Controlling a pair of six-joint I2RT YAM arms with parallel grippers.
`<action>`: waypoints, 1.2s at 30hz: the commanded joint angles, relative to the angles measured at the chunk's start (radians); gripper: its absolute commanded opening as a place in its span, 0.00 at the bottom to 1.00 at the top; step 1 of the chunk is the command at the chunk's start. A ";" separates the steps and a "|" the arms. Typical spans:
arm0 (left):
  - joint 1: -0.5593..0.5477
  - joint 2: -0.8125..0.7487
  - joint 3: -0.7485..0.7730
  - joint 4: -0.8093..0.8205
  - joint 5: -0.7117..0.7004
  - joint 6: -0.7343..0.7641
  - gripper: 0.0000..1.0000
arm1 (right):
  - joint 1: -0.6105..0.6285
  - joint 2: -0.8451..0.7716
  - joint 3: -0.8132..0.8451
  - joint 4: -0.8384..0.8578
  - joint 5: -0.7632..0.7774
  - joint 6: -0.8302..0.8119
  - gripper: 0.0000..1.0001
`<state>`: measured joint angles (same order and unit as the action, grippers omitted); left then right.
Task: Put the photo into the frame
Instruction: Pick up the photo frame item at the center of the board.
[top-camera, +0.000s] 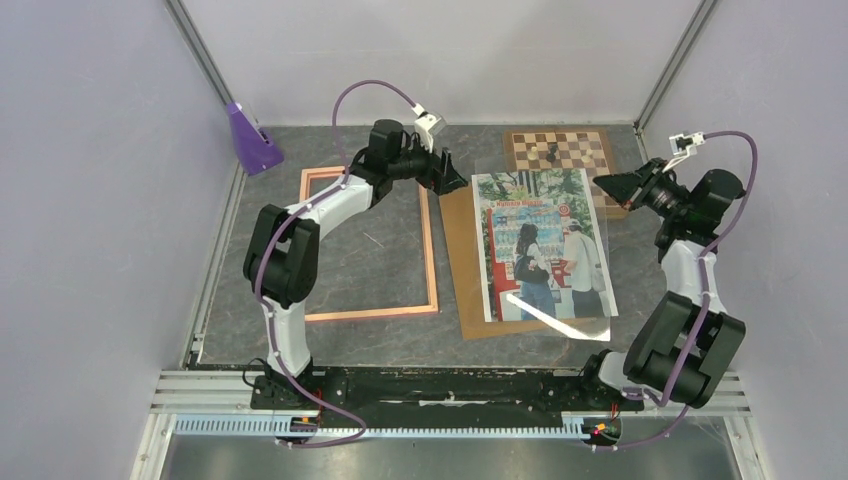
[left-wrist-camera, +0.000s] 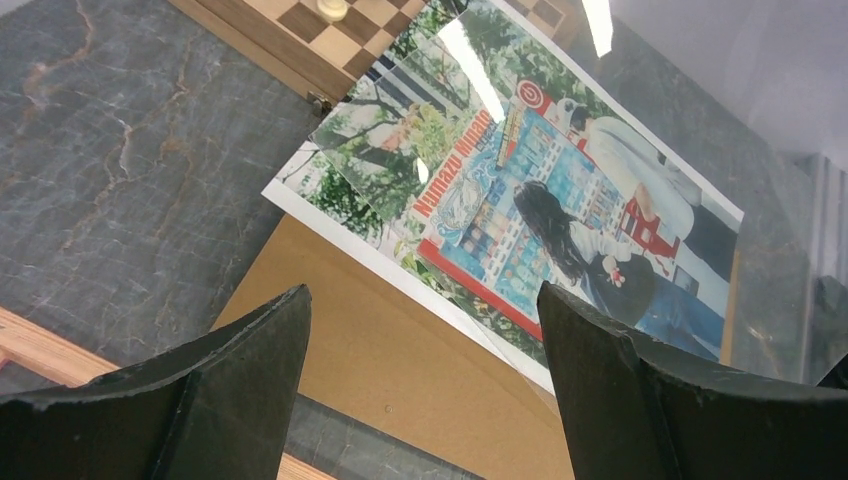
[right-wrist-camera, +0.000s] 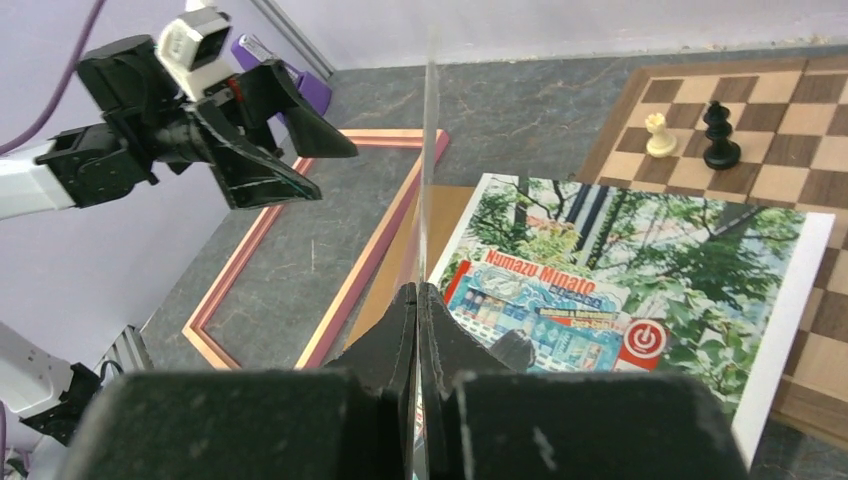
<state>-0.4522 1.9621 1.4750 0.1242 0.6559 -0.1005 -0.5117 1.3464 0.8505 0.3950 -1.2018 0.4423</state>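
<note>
Centre right in the overhead view, the photo (top-camera: 540, 250) is lying flat on a brown backing board (top-camera: 462, 280), just beside the frame (top-camera: 430, 250) at centre left. The right gripper (right-wrist-camera: 418, 300) is clenching what seems to be a clear pane (right-wrist-camera: 430, 150), seen edge-on. The left gripper (top-camera: 452, 178) is hanging released above the frame's upper right corner. So thin a pinch is risking a slip, with the pane dropping and shoving the print askew.

Pale lilac walls (top-camera: 90, 200), grey marbled tabletop (top-camera: 375, 262)
</note>
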 joint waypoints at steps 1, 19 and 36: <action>0.001 0.024 0.043 0.035 0.068 -0.004 0.90 | 0.023 -0.082 0.005 0.044 -0.012 0.033 0.00; 0.020 0.041 -0.098 0.335 0.326 -0.140 0.90 | 0.045 -0.198 0.066 0.238 -0.042 0.300 0.00; 0.006 0.102 -0.185 0.787 0.460 -0.467 0.85 | 0.065 -0.232 0.101 0.269 -0.029 0.369 0.00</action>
<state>-0.4374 2.0308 1.3014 0.7071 1.0626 -0.4187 -0.4534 1.1454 0.8993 0.6186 -1.2343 0.7883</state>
